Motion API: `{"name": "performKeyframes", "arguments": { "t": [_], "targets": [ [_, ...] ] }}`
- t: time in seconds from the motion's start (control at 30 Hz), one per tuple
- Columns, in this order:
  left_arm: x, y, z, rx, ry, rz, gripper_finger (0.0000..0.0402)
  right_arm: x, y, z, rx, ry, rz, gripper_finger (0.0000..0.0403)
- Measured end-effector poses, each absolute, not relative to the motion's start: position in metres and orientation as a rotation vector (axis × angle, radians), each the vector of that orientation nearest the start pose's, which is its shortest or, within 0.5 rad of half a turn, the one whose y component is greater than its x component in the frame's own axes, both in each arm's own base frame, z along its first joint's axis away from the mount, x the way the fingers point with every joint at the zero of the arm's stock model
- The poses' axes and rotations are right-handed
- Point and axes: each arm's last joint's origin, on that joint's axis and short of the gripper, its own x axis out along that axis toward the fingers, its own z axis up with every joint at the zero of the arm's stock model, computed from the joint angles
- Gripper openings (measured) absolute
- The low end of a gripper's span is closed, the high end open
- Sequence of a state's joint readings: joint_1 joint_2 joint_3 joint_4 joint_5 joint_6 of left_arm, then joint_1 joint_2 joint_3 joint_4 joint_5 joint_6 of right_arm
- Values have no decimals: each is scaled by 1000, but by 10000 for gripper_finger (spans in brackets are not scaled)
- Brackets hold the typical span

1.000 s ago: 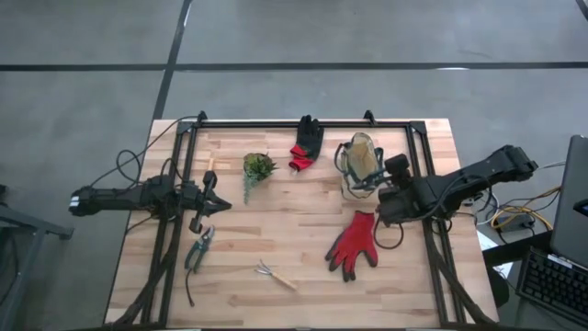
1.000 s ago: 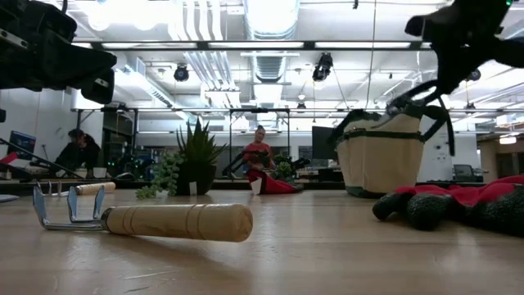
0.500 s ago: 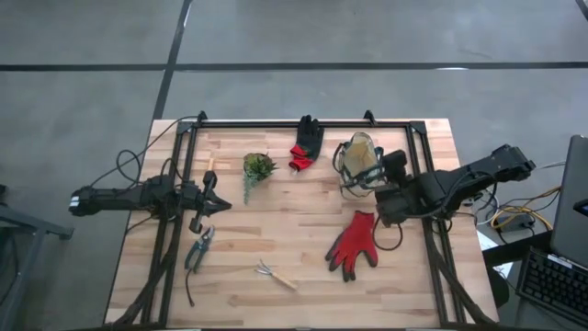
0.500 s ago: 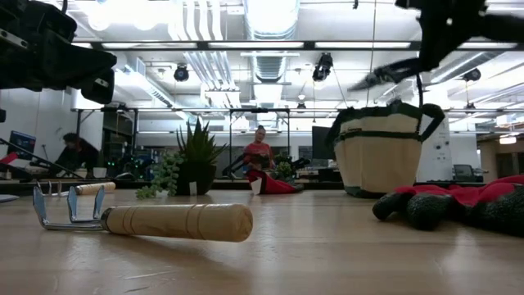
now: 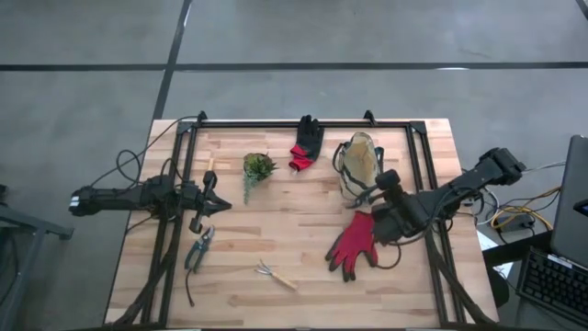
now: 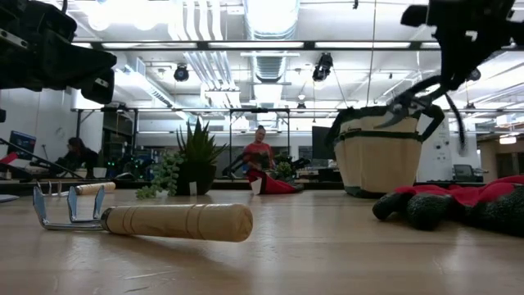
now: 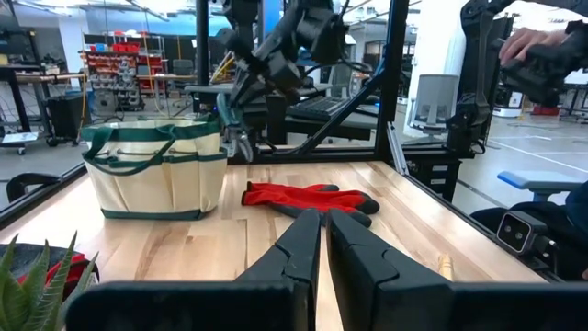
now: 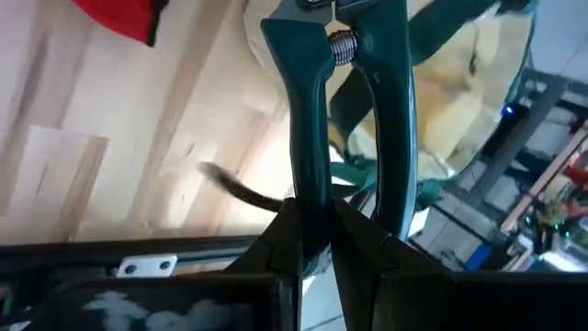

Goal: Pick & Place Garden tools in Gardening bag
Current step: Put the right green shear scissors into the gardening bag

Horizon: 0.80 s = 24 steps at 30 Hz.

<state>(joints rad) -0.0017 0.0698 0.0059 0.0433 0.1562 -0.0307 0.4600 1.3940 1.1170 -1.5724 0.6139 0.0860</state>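
High view: right pincer [image 5: 378,191] over the bench [image 5: 276,230], just beside the small beige canvas gardening bag with dark green trim [image 5: 360,161] and next to the flat red glove [image 5: 355,245]. Left pincer [image 5: 218,199] parked at the left bench edge, above the dark-handled pruners [image 5: 198,248]; black-and-red glove [image 5: 306,143], small leafy green plant [image 5: 258,166] and wooden-handled hand fork [image 5: 275,275] lying untouched.

Low view: pruners hanging in the air beside the bag's rim, not yet inside.

Left wrist view: left pincer pressed together, pinching nothing.

Right wrist view: right pincer [image 8: 310,225] clamped on one handle of the green-handled pruners [image 8: 344,110], bag mouth beyond.

Best done, judging so: carry over the centre of the opening, clear of the green handles, tip blades downward, lower inside, release only then.
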Motion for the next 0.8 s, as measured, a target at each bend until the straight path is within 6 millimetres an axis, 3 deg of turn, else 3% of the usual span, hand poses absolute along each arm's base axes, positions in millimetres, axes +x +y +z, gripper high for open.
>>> {"name": "performKeyframes", "arguments": {
  "t": [0.4,0.8],
  "targets": [
    [101,-5,164,-32,23,-157,28,156,45,264,-841,1562,-239,29],
    [101,-5,164,-32,23,-158,28,161,29,267,-945,1568,-320,29]
  ]
}}
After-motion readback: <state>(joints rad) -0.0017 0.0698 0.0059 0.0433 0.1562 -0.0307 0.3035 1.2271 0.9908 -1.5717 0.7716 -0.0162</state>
